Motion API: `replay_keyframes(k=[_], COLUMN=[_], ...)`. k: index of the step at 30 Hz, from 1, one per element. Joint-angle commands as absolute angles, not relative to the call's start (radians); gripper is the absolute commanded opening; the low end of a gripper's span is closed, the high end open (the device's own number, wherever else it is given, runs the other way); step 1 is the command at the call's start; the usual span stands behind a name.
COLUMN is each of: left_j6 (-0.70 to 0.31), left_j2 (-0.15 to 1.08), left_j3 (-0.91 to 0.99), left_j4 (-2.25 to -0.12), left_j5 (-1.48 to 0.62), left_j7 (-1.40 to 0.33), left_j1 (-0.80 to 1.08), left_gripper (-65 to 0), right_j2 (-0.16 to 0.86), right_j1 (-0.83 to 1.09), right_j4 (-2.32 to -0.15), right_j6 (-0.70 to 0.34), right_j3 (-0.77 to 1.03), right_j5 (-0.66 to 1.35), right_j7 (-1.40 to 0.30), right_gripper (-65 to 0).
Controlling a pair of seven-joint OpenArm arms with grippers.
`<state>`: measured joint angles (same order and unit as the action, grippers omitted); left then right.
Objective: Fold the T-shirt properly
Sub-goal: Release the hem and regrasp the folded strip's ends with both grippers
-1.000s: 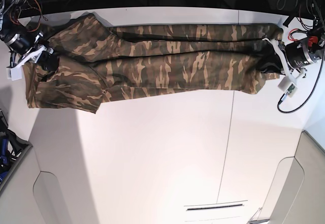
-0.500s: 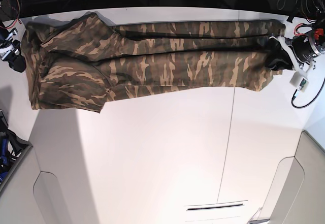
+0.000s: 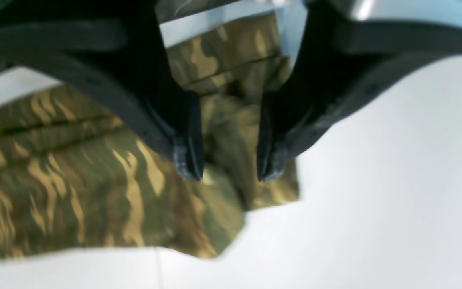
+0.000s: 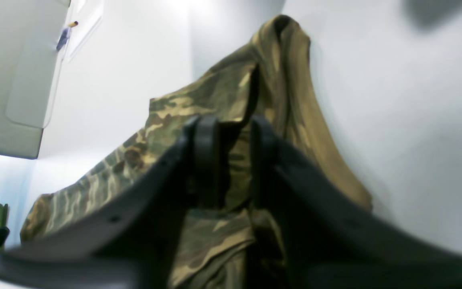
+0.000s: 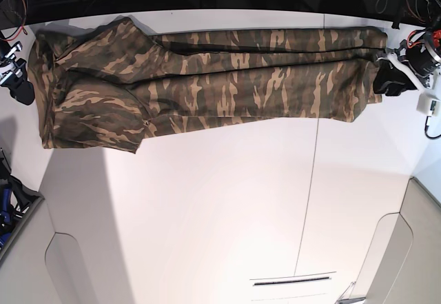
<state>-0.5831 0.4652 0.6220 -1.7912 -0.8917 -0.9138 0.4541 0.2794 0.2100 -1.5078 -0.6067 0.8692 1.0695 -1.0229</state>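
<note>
A: Where is the T-shirt (image 5: 227, 83) now?

B: It lies as one long band along the far side of the white table (image 5: 207, 207). The sleeves and shoulders are bunched at the left end and the hem is at the right.

A: And the pincers?

B: The left gripper (image 3: 229, 170) hangs over the hem corner at the right end, with its jaws partly open and nothing between them. The right gripper (image 4: 235, 160) shows only a narrow gap. In the base view it sits just off the sleeve end, so I judge it holds nothing.

A: What's next, then?

B: Probably folding the band crosswise. Each pincer should take every layer at a corner, not just the top one. Lift both corners evenly and carry one end over the other with the edges lined up. The lumpy sleeve end may drag or open up, so flatten it first.
</note>
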Motion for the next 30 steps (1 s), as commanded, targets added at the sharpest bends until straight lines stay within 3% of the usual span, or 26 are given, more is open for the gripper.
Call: replay_keyframes(k=[1,2,5,10,19,30], left_j6=[-0.583,-0.583,-0.575,-0.534,-0.534,-0.506], left_j2=[0.476,0.471,0.466,0.46,0.445,0.437], left_j3=[0.653,0.67,0.69,0.688,0.638,0.587], left_j4=[-1.805,-1.805,-1.805,-1.802,-1.732,-1.676], left_j5=[-0.921,-0.933,-0.939,-0.904,-0.902,-0.836], left_j7=[-0.895,-0.896,-0.894,-0.894,-0.818,-0.804], left_j1=[0.452,0.453,0.472,0.491,0.493,0.493], left_gripper=[-36.3,-33.6,-27.6,-27.5,-22.6,-22.6], right_j2=[0.296,0.296,0.296,0.296,0.296,0.296], right_j1=[0.192,0.186,0.169,0.144,0.138,0.139], right_j4=[-1.53,-1.53,-1.53,-1.53,-1.481,-1.421], right_j6=[-0.619,-0.619,-0.624,-0.625,-0.606,-0.606], right_j3=[0.862,0.849,0.791,0.639,0.404,0.379], right_j5=[1.1,1.1,1.092,1.021,0.705,0.692], right_j7=[-1.007,-1.007,-1.004,-0.954,-0.736,-0.725], right_gripper=[-61.2,-65.0,-65.0,-65.0,-65.0,-65.0])
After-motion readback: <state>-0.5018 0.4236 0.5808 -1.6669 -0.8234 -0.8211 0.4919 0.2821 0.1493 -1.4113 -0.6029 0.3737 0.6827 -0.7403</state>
